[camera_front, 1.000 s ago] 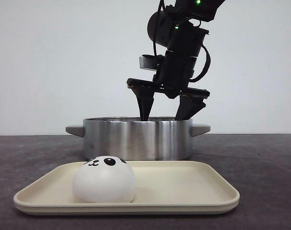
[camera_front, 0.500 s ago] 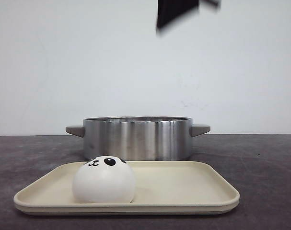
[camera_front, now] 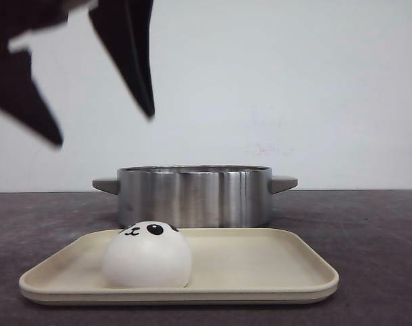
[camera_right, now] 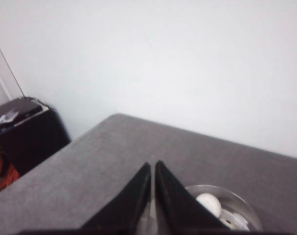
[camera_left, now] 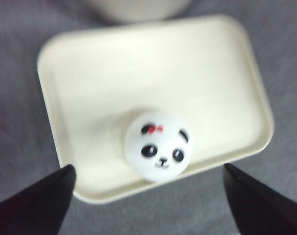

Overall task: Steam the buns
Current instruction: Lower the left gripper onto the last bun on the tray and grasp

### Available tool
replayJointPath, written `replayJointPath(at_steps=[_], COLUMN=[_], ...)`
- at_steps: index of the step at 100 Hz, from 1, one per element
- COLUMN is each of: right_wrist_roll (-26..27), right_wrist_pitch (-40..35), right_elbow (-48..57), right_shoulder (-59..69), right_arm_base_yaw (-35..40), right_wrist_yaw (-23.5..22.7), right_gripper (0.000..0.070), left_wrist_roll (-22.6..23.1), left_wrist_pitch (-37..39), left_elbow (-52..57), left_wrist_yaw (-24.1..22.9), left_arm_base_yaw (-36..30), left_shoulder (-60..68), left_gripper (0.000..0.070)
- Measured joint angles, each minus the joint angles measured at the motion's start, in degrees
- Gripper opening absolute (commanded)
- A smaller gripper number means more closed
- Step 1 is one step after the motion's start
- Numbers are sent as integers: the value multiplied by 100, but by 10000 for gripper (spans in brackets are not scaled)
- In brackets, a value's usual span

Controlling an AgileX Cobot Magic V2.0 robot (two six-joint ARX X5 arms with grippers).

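1. Nearest, the cream tray (camera_front: 273, 272), smooth with a raised rim, carries the last panda bun (camera_front: 146, 255), glossy and domed.
2. Above it, the left end effector (camera_left: 148, 196) hangs spread wide, straddling for a pick.
3. Behind sits the steel pot (camera_front: 194, 195); another bun (camera_right: 208, 204) inside, probably, beneath the clenched right end effector (camera_right: 152, 169).

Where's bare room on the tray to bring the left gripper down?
The tray is bare across its middle and right, from the bun to the right rim. It is crowded only at the front left, where the bun sits. The left gripper hangs open above that side.
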Motion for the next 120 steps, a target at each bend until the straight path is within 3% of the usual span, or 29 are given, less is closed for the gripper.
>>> replayJointPath(at_steps=[17, 83, 101, 114, 120], right_wrist_roll=[0, 44, 44, 44, 44], right_wrist_pitch=[-22, -431, -494, -505, -501], right_elbow=[0, 0, 0, 0, 0], right_shoulder=[-122, -116, -116, -116, -116], right_arm_base_yaw=[0, 0, 0, 0, 0], right_wrist_yaw=[0, 0, 0, 17, 22], right_gripper=[7, 7, 7, 7, 7], left_wrist_roll=[-66, -15, 101, 133, 188], left_wrist_pitch=[289, 1340, 1281, 1113, 1040], left_elbow=[0, 59, 83, 83, 87], left_wrist_yaw=[387, 354, 313, 278, 271], left_arm_base_yaw=[63, 140, 177, 203, 203], left_shoulder=[651, 2236, 2288, 2295, 2295], left_gripper=[700, 697, 429, 359, 209])
